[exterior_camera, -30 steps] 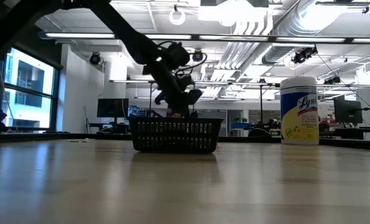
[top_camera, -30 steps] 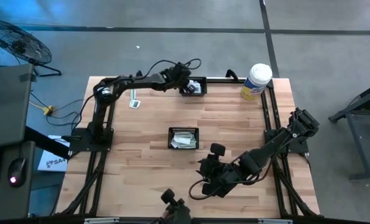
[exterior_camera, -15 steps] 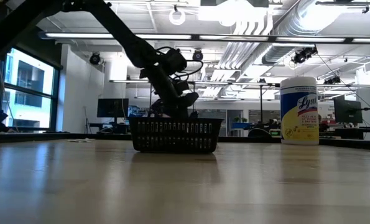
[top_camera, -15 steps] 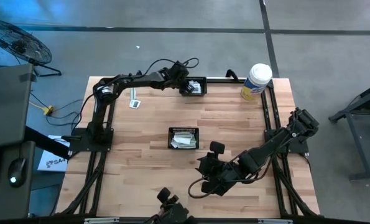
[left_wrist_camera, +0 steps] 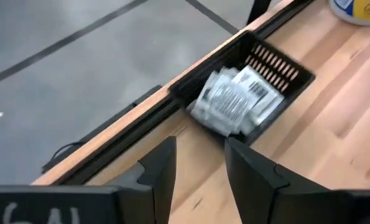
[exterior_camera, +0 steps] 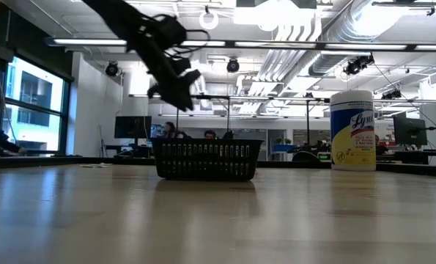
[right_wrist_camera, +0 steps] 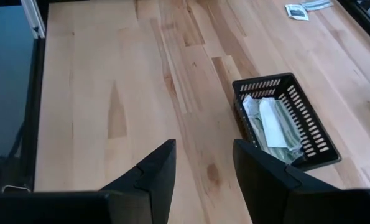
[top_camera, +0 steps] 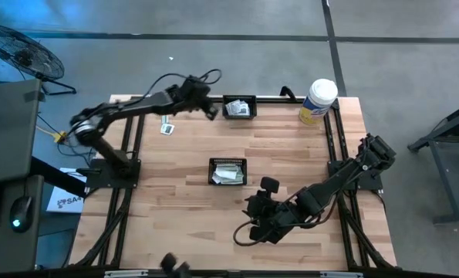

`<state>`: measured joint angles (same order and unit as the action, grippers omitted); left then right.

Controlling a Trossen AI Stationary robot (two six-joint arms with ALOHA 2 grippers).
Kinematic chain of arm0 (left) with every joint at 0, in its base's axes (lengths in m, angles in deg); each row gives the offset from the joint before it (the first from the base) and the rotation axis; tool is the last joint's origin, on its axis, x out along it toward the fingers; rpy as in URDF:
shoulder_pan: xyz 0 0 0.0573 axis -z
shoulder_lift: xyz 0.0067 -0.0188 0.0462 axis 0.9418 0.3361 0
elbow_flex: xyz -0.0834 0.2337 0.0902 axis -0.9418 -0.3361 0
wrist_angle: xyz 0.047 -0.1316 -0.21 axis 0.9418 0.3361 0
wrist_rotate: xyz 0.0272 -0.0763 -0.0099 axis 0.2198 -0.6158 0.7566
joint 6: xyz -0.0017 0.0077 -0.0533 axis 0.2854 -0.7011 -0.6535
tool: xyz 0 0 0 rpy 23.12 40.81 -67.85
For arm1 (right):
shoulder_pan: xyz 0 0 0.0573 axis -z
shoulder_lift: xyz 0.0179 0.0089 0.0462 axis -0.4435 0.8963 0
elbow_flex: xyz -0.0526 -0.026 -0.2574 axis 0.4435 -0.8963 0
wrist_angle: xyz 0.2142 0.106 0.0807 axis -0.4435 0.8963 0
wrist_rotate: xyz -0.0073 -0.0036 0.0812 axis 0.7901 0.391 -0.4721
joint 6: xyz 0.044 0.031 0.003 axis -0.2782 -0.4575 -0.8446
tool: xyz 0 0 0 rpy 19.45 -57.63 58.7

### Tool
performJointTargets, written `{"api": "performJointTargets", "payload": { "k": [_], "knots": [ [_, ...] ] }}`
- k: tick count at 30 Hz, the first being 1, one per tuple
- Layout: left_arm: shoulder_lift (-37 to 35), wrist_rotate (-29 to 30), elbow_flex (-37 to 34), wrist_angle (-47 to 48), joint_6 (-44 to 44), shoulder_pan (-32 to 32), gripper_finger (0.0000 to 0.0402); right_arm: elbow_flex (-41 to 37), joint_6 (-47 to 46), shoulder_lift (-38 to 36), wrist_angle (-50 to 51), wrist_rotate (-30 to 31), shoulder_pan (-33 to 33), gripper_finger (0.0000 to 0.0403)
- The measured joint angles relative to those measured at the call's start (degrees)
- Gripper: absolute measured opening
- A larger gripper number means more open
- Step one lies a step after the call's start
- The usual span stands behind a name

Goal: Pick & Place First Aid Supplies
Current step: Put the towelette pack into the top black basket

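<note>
- The left arm's jaws hung open and empty above the pale wooden worktop, just beside the small black slotted basket at the far edge.
- That far basket held a loose heap of square white paper packets with dark print, piled crooked against one another, no 2 pointing the same way.
- A 2nd black basket at mid-worktop held narrow pale green-and-white strip packets, their long axes running roughly along the basket's length.
- 2 more packets lay loose on the worktop near the left arm, well apart from both baskets.
- The right arm's jaws waited partly open and empty near the front edge, facing the middle basket.
- I judged the packets light, thin and floppy, likely slick; flat ones would want pinching across the narrow width at an edge.
- The tall white-and-yellow wipes canister stood upright at the far right corner.
</note>
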<state>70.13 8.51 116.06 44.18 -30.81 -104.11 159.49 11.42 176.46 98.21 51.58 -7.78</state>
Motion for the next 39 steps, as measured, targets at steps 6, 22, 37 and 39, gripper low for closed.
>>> {"api": "performJointTargets", "payload": {
  "k": [6, 22, 37, 39],
  "knots": [
    [-14.6, 1.0, -16.6, -1.8, -3.6, 0.0, 0.0135, 0.0, 0.2, 0.0, -0.4, 1.2, 0.0, 0.0154],
    [-31.3, -1.8, -40.3, -1.0, -13.3, 0.0, 0.0135, 0.0, 7.3, 0.0, -5.5, 3.1, 3.8, 0.0154],
    [-31.4, 10.7, -50.4, -10.1, -24.4, 0.0, 0.0135, 0.0, 12.9, 0.0, -9.4, 1.7, 7.2, 0.0154],
    [-31.3, 10.9, -50.4, -10.2, -24.2, 0.0, 0.0135, 0.0, 12.8, 0.0, -9.4, 1.7, 7.5, 0.0154]
  ]
}}
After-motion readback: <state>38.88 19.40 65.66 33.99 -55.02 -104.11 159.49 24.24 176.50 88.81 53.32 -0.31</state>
